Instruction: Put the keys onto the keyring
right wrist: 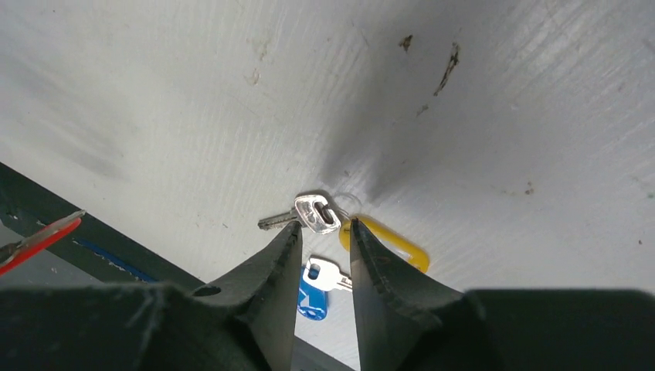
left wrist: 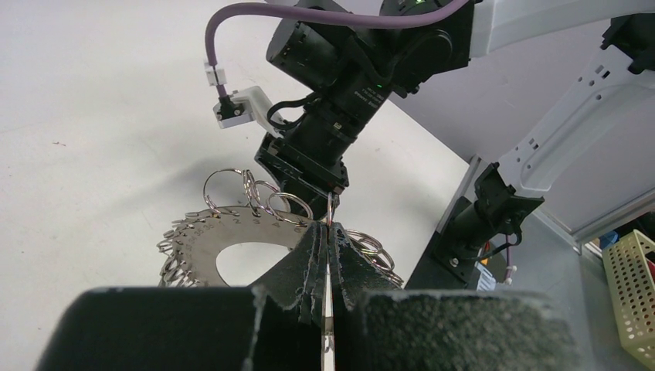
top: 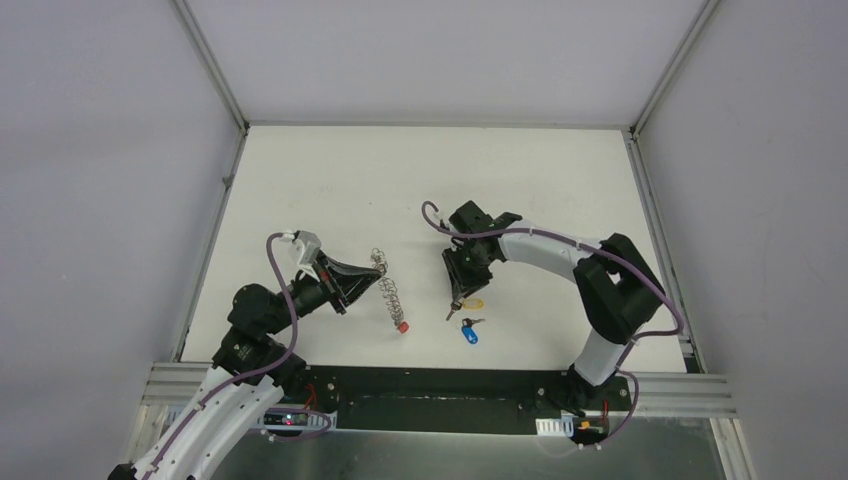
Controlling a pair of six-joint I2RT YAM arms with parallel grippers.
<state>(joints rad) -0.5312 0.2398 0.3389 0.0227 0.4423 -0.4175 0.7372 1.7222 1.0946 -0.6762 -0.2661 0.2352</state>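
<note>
My left gripper (top: 368,277) is shut on a thin wire ring (left wrist: 330,212) of the keyring holder (left wrist: 232,232), a round metal disc with many rings round its rim, and holds it on edge. The holder also shows in the top view (top: 386,282), with a red-tagged key (top: 402,326) hanging at its near end. My right gripper (right wrist: 326,228) is open and points down, its fingertips (right wrist: 292,236) on either side of the silver key (right wrist: 315,213) with the yellow tag (right wrist: 390,246). The blue-tagged key (right wrist: 313,300) lies just nearer. Both keys lie on the table (top: 472,303) (top: 470,335).
The white table (top: 420,170) is walled on three sides by grey panels. A metal rail (top: 440,385) runs along the near edge. My right arm's wrist (left wrist: 347,85) fills the space just beyond the holder. A cream basket (left wrist: 633,286) stands off the table.
</note>
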